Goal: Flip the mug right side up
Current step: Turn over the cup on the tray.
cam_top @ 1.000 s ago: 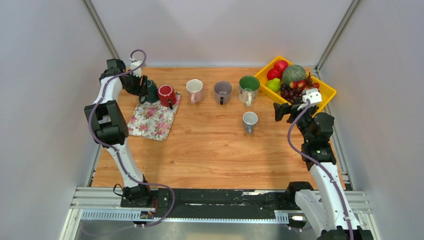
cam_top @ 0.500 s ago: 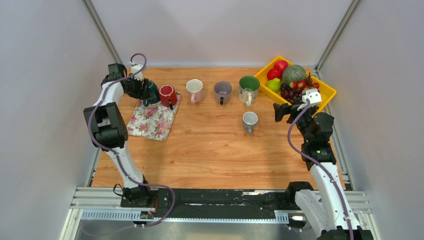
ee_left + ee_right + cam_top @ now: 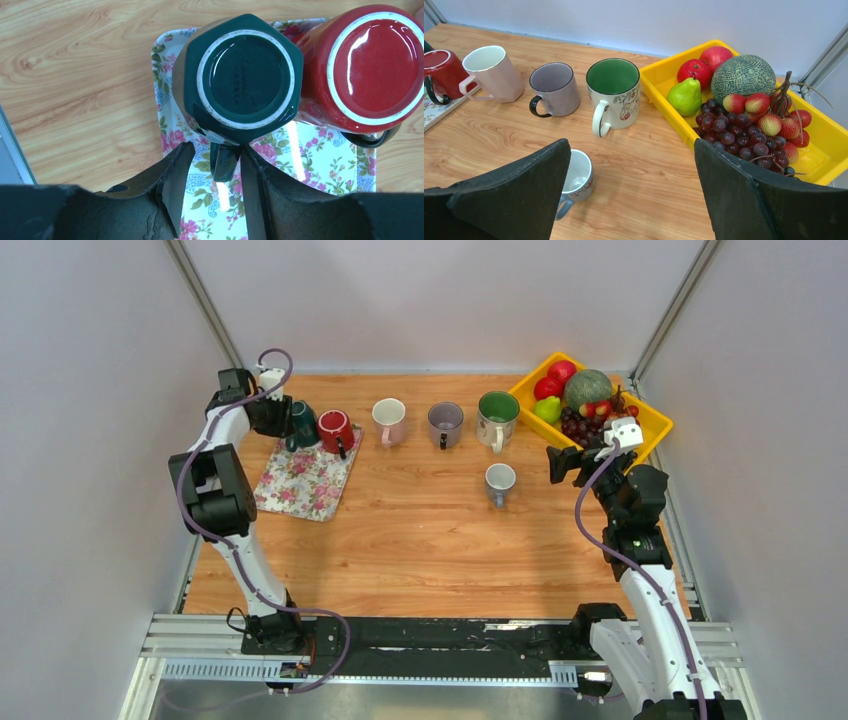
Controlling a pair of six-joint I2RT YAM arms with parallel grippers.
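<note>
Now | left jaws unclenched astride green mug (image 3: 245,70) handle (image 3: 223,162) | right jaws released | rim hidden

A wooden bench (image 3: 420,540) carries a flowered tray (image 3: 305,490) at its far left, with a red mug (image 3: 333,428) standing base-up on the tray's far right corner. To the right runs a row of upright mugs: a pale pink one (image 3: 389,420), a grey one with a black handle (image 3: 445,423), and a cream one with a green inside (image 3: 497,418). A small bluish mug (image 3: 499,482) stands nearer, below the cream one. At the far right corner, a yellow tray (image 3: 664,95) holds two red apples (image 3: 696,70), a green pear (image 3: 686,96), a netted melon (image 3: 743,75) and dark grapes (image 3: 734,132).
</note>
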